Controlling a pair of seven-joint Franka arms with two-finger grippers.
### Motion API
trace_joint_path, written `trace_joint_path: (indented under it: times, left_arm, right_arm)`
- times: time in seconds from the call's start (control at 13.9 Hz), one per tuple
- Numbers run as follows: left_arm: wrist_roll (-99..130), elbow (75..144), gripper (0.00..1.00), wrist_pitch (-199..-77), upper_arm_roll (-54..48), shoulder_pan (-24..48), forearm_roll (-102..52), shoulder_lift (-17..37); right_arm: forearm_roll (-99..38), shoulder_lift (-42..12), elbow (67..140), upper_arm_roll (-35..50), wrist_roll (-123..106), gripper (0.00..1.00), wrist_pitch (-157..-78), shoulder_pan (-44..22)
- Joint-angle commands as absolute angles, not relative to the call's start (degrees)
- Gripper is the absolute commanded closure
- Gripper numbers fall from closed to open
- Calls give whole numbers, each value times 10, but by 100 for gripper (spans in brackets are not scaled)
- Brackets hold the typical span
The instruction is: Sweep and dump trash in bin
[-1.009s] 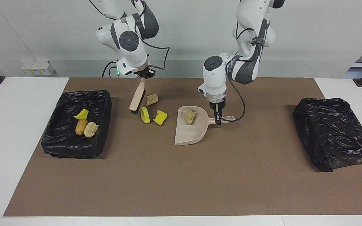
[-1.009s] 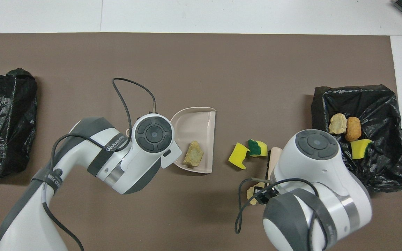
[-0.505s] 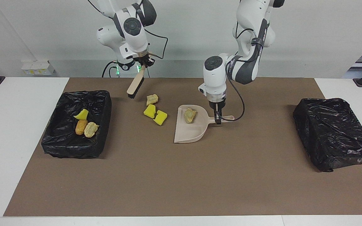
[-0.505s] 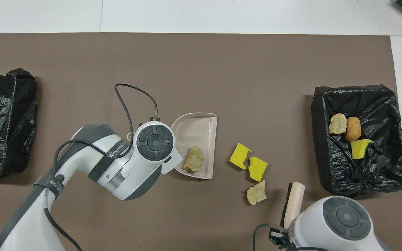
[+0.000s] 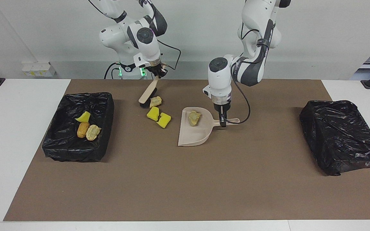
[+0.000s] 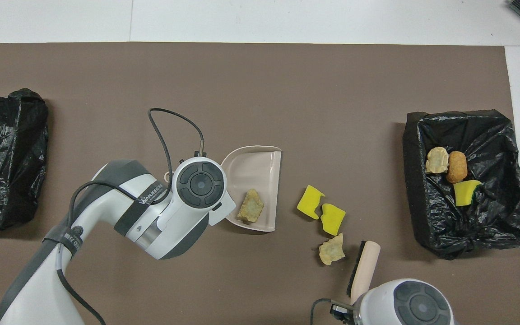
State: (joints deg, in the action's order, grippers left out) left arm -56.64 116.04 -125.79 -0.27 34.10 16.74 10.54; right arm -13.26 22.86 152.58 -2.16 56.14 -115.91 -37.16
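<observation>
Three trash pieces lie on the brown mat [image 5: 185, 179] of the bench: a beige lump [image 5: 155, 101] and two yellow sponge bits [image 5: 153, 113] [image 5: 163, 120]. One more beige lump [image 5: 194, 118] sits in the dustpan [image 5: 191, 136]. Three pieces [image 5: 88, 127] rest in the open bin [image 5: 59, 150] at the right arm's end.

Right gripper [image 5: 157, 74]: fingers pinching the brush [image 5: 148, 93] handle, bristle end beside the beige lump.

Left gripper [image 5: 223, 123]: fingers pinching the dustpan handle.

A covered bin [image 5: 342, 138] stands at the left arm's end.
</observation>
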Motion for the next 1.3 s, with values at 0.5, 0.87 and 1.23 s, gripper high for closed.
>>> trace_joint_path:
  times: [0.5, 0.87, 1.23]
  left_arm:
    - [-564, 1186, 100, -1295, 2, 338, 177, 90]
    - [-568, 1186, 100, -1296, 2, 333, 176, 90]
    - [-580, 1186, 100, -1296, 1, 323, 172, 91]
  right_arm:
    - [-168, -15, 1278, -18, 486, 100, -1176, -352]
    - [-252, -19, 1267, -8, 331, 100, -1217, -375]
    - [-276, -25, 1236, -4, 261, 100, -1207, -401]
